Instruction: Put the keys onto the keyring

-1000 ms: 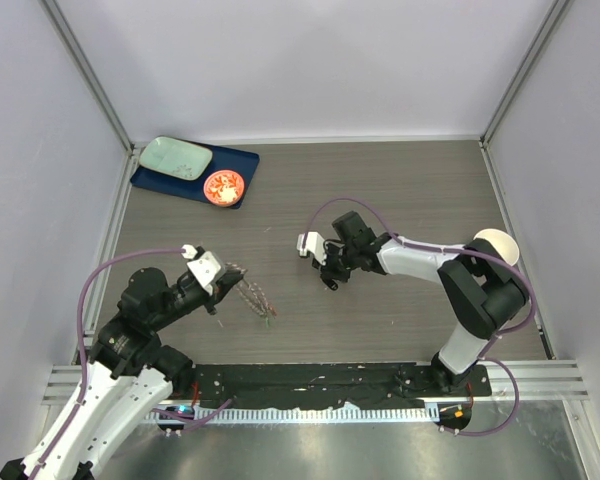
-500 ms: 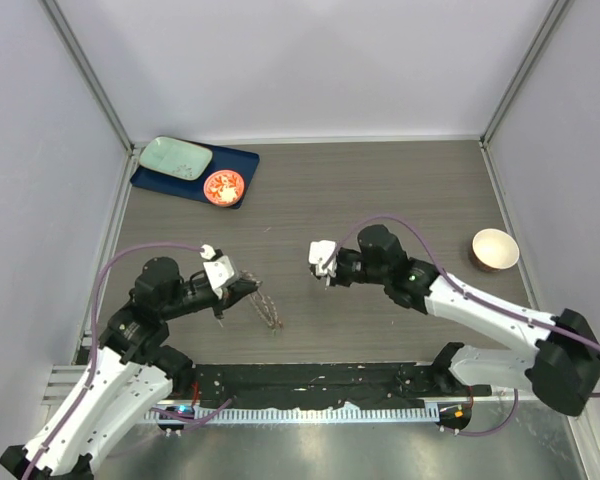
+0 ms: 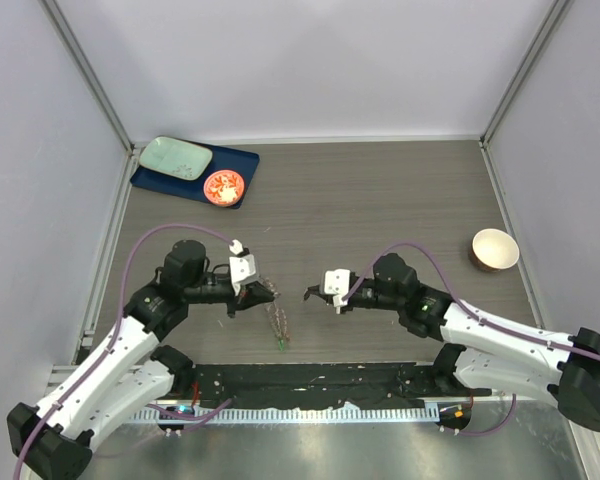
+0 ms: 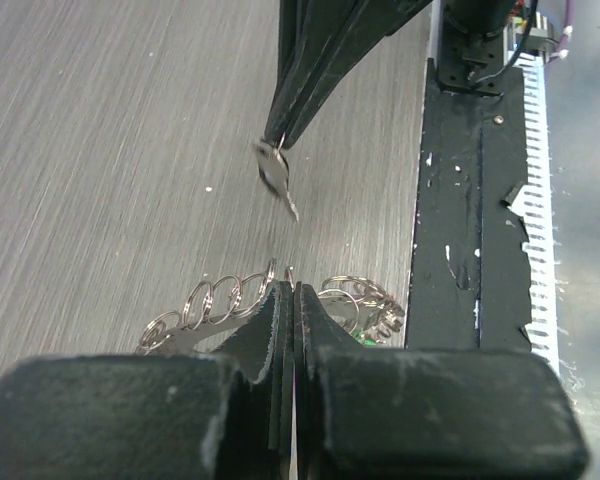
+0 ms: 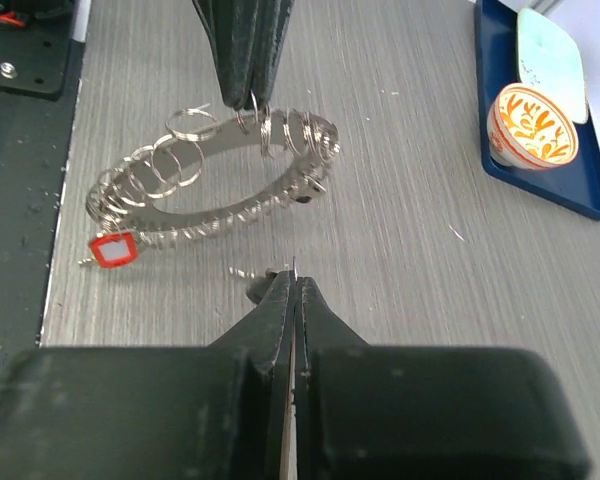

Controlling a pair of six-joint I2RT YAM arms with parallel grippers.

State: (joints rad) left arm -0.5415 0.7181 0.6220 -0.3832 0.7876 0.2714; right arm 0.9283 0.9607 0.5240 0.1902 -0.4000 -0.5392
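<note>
Now my left gripper (image 4: 285, 292) is clamped on the keyring (image 5: 225, 149) while my right gripper (image 5: 293, 276) pinches one small key (image 4: 276, 176).

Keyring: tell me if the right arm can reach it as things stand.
Probably yes: the keyring hangs from the shut left gripper, facing the right gripper and its small key, with no obstacle between them.
</note>
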